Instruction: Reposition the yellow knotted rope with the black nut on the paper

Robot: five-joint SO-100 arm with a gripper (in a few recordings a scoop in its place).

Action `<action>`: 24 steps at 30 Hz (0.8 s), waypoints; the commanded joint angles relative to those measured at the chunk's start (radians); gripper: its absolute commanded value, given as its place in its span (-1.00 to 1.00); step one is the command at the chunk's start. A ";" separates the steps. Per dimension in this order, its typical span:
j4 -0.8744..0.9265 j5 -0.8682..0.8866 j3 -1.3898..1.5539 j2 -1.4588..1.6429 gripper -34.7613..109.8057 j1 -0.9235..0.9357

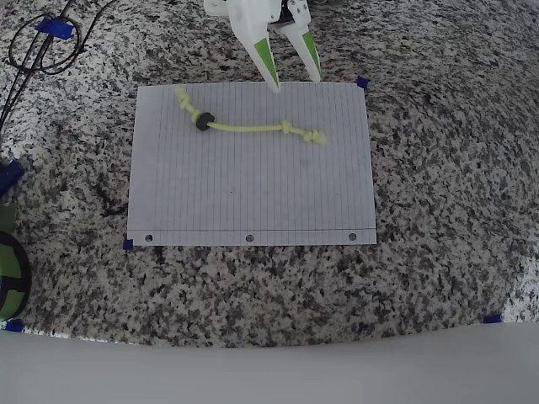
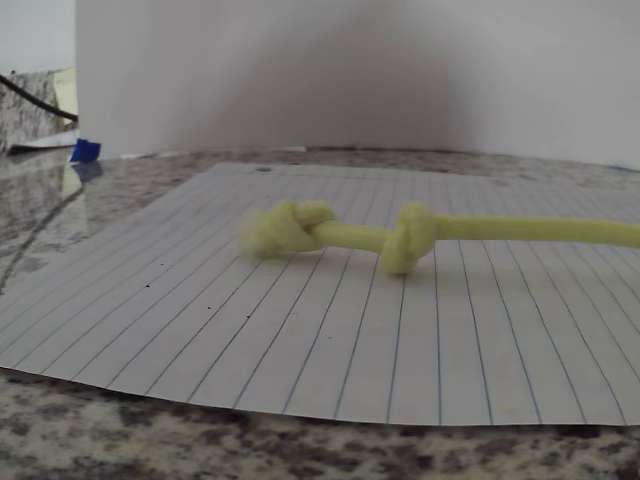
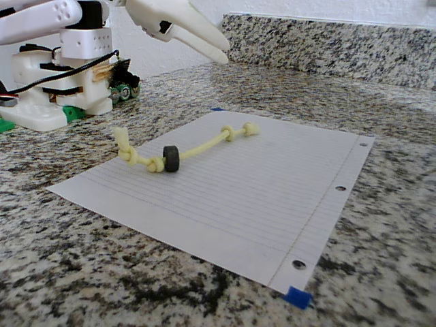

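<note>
Right, approach step: the gripper [image 1: 293, 80] hangs over the far edge of the paper [image 1: 253, 194] in the overhead view, fingers spread apart, nothing between them. In the fixed view it sits raised above the counter, clear of the sheet, tips pointing out over it [image 3: 221, 53].

The yellow knotted rope [image 1: 253, 128] lies flat on the upper part of the paper, running roughly left to right in the overhead view. The black nut [image 1: 203, 121] is threaded on it near the left end, just past a knot; two more knots bunch at the right end, near [image 1: 312, 135]. The wrist view looks straight at those two right-end knots [image 2: 345, 235] from low down, rope trailing off to picture right.

No grasp yet, so the task looks to be at its start or between moves. My judgement: next the arm needs to drop the open fingers around the rope, likely at the double-knot end since that is nearest the gripper and centred in the wrist view, then close and drag or lift. The rope is thin and limp, so the pinch has to land low, close to the sheet, without snagging the paper.

Containers: none here. The granite counter [image 1: 438, 252] carries the sheet, with blue tape [image 1: 362, 82] at a corner.
</note>
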 commanded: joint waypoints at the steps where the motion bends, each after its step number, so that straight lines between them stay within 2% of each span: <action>1: -0.003 -0.087 -0.021 -0.028 0.29 0.058; 4: 0.028 -0.143 -0.048 -0.104 -0.06 0.141; 9: 0.133 -0.295 -0.152 -0.298 -0.52 0.264; 15: 0.267 -0.528 -0.291 -0.545 -0.52 0.364; 24: 0.233 -0.801 -0.313 -0.834 -0.52 0.492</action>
